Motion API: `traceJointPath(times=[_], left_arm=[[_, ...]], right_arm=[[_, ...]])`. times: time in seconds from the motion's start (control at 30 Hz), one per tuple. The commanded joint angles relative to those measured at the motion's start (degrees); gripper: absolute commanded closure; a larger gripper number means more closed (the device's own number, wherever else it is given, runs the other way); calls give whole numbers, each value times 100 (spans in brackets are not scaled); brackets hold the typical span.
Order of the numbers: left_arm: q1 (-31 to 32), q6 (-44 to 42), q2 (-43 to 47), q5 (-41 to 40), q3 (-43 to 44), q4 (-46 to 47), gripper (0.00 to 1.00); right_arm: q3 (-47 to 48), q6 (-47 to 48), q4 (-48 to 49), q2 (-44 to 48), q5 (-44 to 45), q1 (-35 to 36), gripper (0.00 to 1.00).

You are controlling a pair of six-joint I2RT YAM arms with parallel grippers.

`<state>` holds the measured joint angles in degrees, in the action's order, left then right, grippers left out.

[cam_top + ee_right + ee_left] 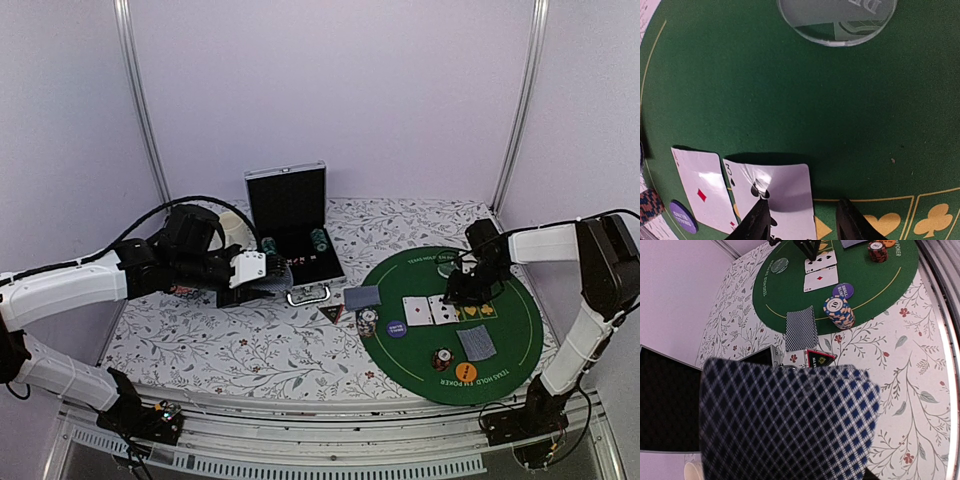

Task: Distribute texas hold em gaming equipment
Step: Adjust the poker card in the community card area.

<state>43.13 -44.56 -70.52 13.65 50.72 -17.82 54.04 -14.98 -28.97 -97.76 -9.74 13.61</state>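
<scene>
My left gripper is shut on a fan of blue-checked playing cards; they hide its fingers in the left wrist view. My right gripper stands open low over the green mat. Its left fingertip rests on a face-up three of spades, beside a diamond card. Face-down cards, chip stacks, a purple disc, an orange disc and a clear disc lie on the mat. A dark triangular marker lies just off its left edge.
An open aluminium case with chips inside stands at the back centre, just right of the left gripper. A cream mug sits behind the left arm. The floral tablecloth covers the table around the mat.
</scene>
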Motion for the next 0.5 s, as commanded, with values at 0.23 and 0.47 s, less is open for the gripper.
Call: traceJointPath(times=[0.23, 0.47], left_arm=[[55, -8, 109, 67, 19, 76, 58], [56, -9, 100, 85, 32, 77, 58]], right_arm=[[-18, -384, -104, -396, -171, 391, 61], [278, -285, -468, -23, -388, 432, 60]])
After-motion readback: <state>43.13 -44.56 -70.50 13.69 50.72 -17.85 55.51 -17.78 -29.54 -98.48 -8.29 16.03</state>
